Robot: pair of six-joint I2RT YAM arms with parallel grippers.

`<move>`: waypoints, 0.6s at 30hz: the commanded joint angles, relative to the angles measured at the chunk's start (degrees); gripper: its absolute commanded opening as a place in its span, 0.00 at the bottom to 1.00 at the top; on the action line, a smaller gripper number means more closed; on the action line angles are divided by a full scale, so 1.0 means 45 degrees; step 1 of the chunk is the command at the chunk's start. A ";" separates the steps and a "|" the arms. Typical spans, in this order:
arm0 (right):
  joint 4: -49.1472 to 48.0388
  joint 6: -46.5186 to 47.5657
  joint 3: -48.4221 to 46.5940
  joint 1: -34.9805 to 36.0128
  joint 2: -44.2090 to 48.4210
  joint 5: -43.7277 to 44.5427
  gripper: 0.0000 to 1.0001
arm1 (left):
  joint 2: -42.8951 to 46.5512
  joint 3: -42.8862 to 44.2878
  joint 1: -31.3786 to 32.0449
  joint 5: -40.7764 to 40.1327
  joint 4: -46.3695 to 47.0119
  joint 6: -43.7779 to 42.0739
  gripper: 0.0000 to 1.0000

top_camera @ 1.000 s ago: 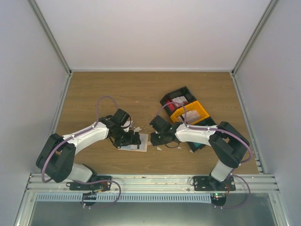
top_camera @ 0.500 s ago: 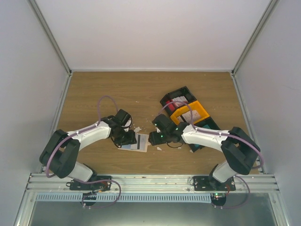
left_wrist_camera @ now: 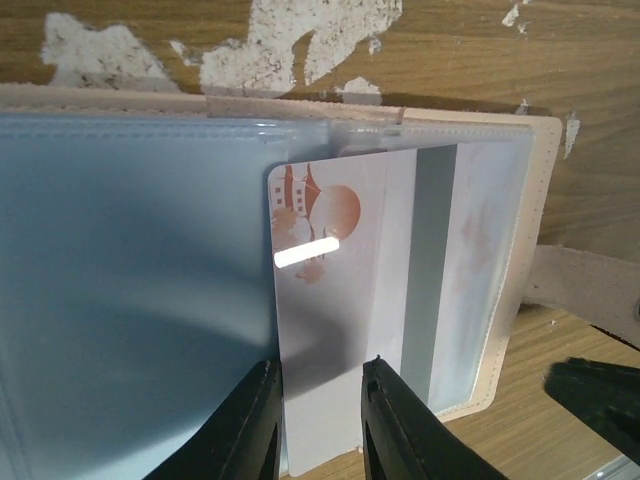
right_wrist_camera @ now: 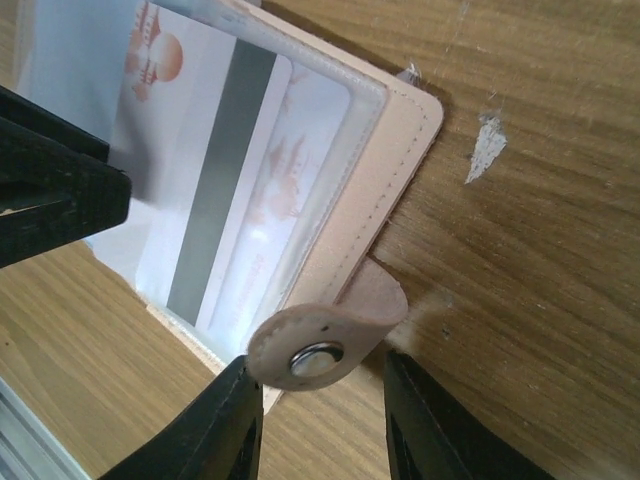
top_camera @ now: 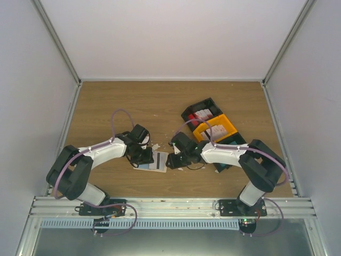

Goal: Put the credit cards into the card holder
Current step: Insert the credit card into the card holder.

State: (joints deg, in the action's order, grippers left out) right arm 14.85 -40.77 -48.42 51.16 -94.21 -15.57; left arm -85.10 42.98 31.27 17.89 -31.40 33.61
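Bins (top_camera: 212,126) block right; far tabletop (top_camera: 133,98) open.

Card holder (right_wrist_camera: 375,175): soft tan leather look, stitched edge, shiny metal snap (right_wrist_camera: 316,355). Inside pockets (left_wrist_camera: 130,290): clear shiny plastic. White card (left_wrist_camera: 335,330): glossy plastic. Desk (right_wrist_camera: 520,250): brown wood grain, matt.
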 commanded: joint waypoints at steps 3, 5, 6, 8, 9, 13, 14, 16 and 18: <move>-0.0282 0.0058 -0.0143 0.0060 -0.0814 -0.0256 0.33 | -0.0187 -0.0187 0.0064 0.0659 0.0701 -0.0212 0.25; -0.0256 0.0057 -0.0157 0.0053 -0.0975 -0.0191 0.32 | -0.0252 -0.0175 0.0077 0.0803 0.0778 -0.0280 0.25; -0.0268 0.0084 -0.0157 0.0060 -0.1026 -0.0162 0.32 | -0.0296 -0.0176 0.0065 0.0882 0.0819 -0.0324 0.25; -0.0307 0.0115 -0.0164 0.0060 -0.1101 -0.0139 0.32 | -0.0382 -0.0176 0.0064 0.1159 0.0985 -0.0391 0.25; -0.0333 0.0145 -0.0190 0.0068 -0.1137 -0.0129 0.31 | -0.0444 -0.0176 0.0081 0.1293 0.1074 -0.0453 0.25; -0.0237 0.0232 -0.0278 0.0058 -0.1293 0.0097 0.31 | -0.0693 -0.0111 0.0085 0.1349 0.1225 -0.0741 0.25; -0.0208 0.0250 -0.0309 0.0060 -0.1332 0.0195 0.31 | -0.0756 -0.0058 0.0083 0.1297 0.1207 -0.0853 0.25; -0.0117 0.0265 -0.0369 0.0040 -0.1410 0.0367 0.31 | -0.0876 0.0058 0.0083 0.1121 0.1140 -0.1038 0.25; -0.0102 0.0250 -0.0372 0.0051 -0.1427 0.0491 0.31 | -0.0929 0.0137 0.0083 0.1084 0.1222 -0.1171 0.26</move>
State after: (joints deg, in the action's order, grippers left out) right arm 12.80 -40.66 -49.98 51.16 -98.19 -16.51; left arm -87.92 42.85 31.27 22.85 -28.29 30.83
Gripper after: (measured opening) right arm 0.310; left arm 0.252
